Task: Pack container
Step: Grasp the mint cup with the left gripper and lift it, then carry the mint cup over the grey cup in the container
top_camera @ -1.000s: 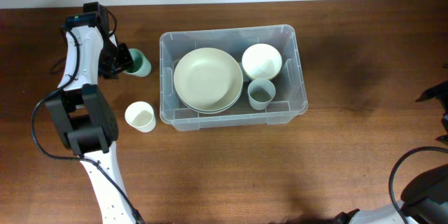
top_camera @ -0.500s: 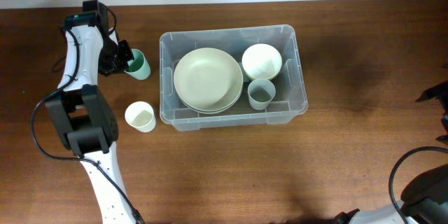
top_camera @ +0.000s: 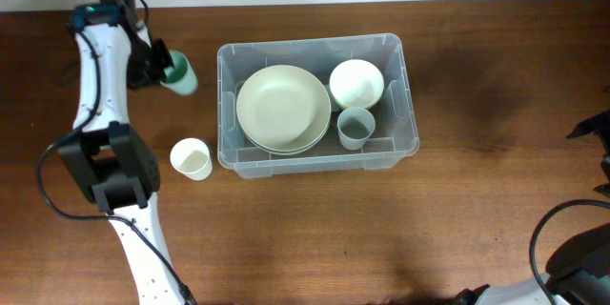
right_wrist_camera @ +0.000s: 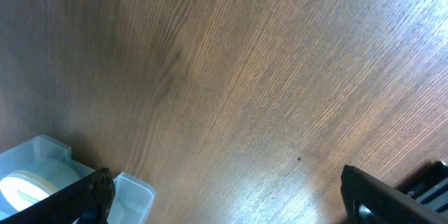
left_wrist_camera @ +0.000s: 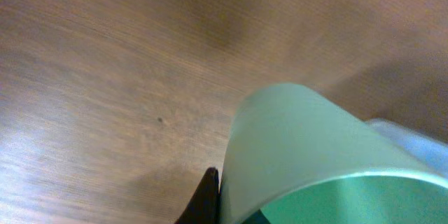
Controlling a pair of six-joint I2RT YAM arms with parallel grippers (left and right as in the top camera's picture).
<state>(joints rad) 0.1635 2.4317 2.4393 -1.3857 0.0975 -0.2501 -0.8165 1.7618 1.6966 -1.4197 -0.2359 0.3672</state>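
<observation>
The container (top_camera: 225,105) is a clear plastic bin at the table's centre. It holds a pale plate (top_camera: 283,108), a white bowl (top_camera: 356,83) and a small grey cup (top_camera: 355,128). Left of it, my left gripper (top_camera: 158,67) is shut on a green cup (top_camera: 180,73), which tilts with its mouth toward the wrist camera. In the left wrist view the green cup (left_wrist_camera: 301,147) fills the lower right, one black finger (left_wrist_camera: 206,197) presses its wall, and the other finger is hidden. My right gripper (right_wrist_camera: 234,199) is open over bare wood, right of the container's corner (right_wrist_camera: 133,190).
A white cup (top_camera: 191,159) stands upright on the table near the container's front left corner. A black joint of the left arm sits just left of that cup. The right arm (top_camera: 593,126) shows only at the far right edge.
My left gripper closed on the green cup. The arm has since shifted a little toward the table's back left, taking the cup along. The right arm has not moved.
</observation>
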